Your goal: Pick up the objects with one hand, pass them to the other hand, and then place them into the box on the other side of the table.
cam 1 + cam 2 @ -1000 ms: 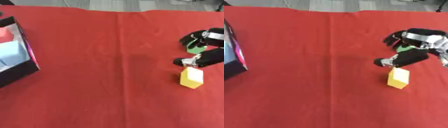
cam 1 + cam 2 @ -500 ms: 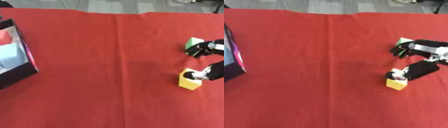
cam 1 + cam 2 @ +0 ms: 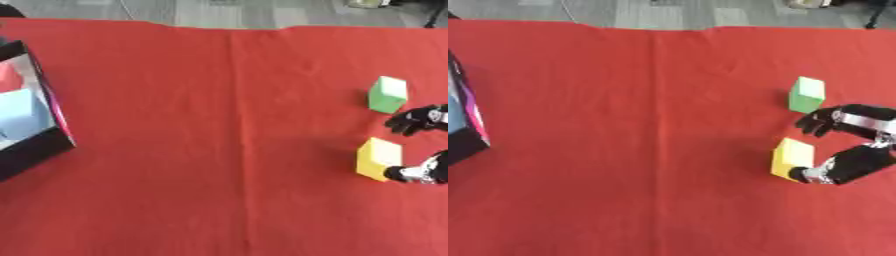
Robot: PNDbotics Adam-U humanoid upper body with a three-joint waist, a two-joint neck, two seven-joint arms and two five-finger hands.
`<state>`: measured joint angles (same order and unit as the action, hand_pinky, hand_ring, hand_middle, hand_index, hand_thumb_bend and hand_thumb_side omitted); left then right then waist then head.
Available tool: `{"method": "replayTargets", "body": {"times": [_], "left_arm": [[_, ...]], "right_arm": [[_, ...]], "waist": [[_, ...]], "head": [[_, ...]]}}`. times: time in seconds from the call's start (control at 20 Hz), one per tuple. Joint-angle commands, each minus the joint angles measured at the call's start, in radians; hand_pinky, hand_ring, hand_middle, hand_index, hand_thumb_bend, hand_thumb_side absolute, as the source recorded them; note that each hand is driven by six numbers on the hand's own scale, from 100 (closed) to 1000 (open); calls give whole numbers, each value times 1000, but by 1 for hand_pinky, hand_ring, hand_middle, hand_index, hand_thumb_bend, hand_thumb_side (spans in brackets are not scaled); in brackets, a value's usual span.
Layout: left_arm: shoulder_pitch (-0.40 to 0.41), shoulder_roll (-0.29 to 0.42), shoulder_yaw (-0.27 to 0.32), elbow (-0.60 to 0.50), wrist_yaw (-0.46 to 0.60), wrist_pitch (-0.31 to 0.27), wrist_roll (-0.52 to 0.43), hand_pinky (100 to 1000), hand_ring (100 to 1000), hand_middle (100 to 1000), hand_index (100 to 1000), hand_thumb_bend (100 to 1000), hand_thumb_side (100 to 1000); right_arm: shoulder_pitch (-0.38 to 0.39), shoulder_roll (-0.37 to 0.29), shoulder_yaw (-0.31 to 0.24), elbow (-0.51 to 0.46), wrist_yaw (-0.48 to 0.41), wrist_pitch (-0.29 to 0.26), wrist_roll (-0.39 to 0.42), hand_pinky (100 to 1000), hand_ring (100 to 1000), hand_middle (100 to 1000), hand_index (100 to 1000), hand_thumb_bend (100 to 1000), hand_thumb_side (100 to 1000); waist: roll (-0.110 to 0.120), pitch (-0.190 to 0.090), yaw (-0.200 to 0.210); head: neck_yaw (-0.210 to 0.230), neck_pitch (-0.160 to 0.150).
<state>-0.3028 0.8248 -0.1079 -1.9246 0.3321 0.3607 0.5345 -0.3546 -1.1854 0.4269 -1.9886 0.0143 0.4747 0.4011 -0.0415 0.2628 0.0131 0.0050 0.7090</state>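
On the red tabletop [image 3: 623,125], the right hand [image 3: 852,150] reaches in from the right edge with thumb and fingers spread around the right side of the yellow block [image 3: 791,157], its thumb tip touching the block's near right corner while the fingers sit apart at the far side, not closed on it. A green block [image 3: 807,94] stands just beyond the fingers. The box [image 3: 26,120] lies well apart at the left edge, with red and pale blue shapes inside.

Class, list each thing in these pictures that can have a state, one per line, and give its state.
Yellow block: on the red cloth, touched low on its right side by the thumb tip.
Green block: standing on the cloth, untouched.
Right hand: open, beside the yellow block, nothing held.
Box: at the left edge, open, things already inside.
Red cloth: spread over the table.
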Motion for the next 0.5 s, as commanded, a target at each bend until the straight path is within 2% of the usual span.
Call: {"method": "replayTargets", "body": {"times": [0.05, 0.5], "left_arm": [[-7, 21, 10, -9, -3, 2, 2, 814, 742, 707, 773, 100, 892], [-4, 14, 11, -9, -3, 4, 5, 814, 742, 708, 773, 100, 895]], "right_arm": [[4, -45, -18, -11, 13, -5, 3, 968, 872, 822, 905, 487, 378], [4, -34, -14, -11, 54, 38, -17, 969, 872, 826, 911, 484, 380]], "waist": [[-3, -3, 0], [2, 0, 2]], "head": [[-9, -14], [-17, -14]]}}
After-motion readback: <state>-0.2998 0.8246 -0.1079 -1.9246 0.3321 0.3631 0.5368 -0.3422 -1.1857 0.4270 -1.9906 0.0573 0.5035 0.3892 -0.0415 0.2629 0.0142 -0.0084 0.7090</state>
